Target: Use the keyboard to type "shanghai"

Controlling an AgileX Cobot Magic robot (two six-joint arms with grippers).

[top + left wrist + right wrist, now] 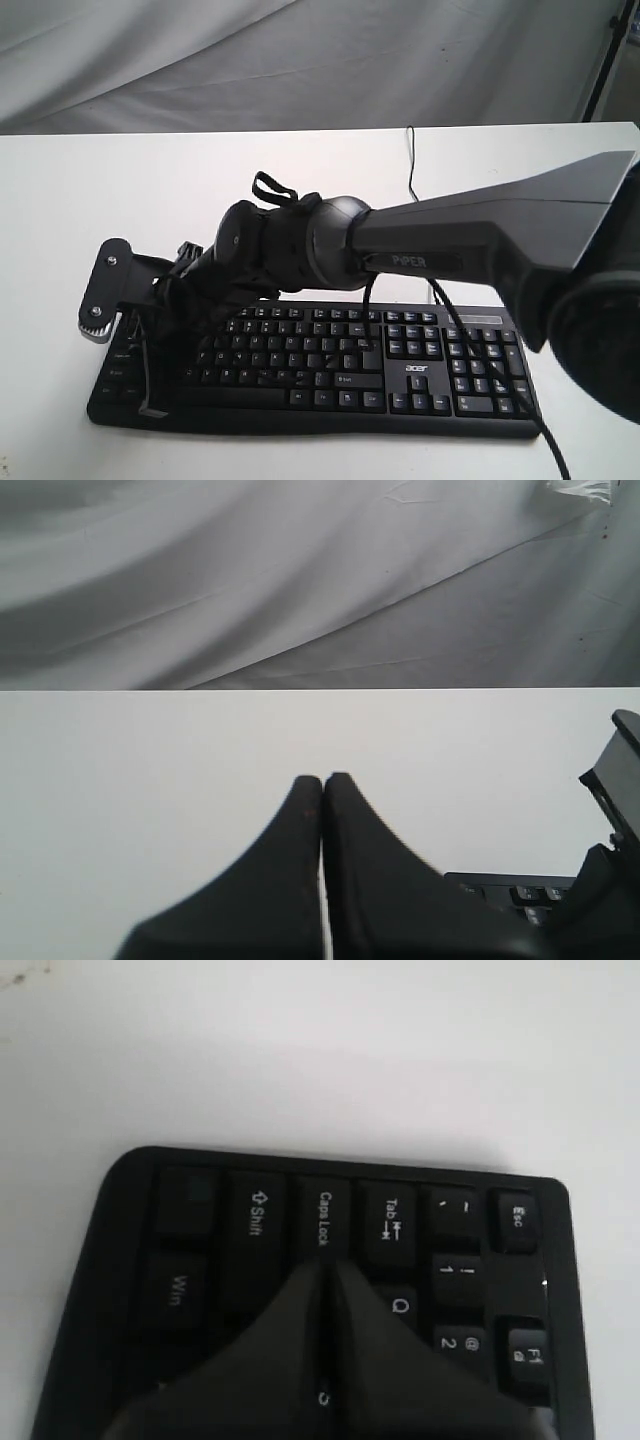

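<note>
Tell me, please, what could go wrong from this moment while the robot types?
1. The right gripper, shut, has its tip right at Caps Lock; a press here might hit that instead of a letter.
2. Its broad fingers hide several keys, so two might go down together.
3. A loose cable crosses the keyboard and could snag there.
</note>
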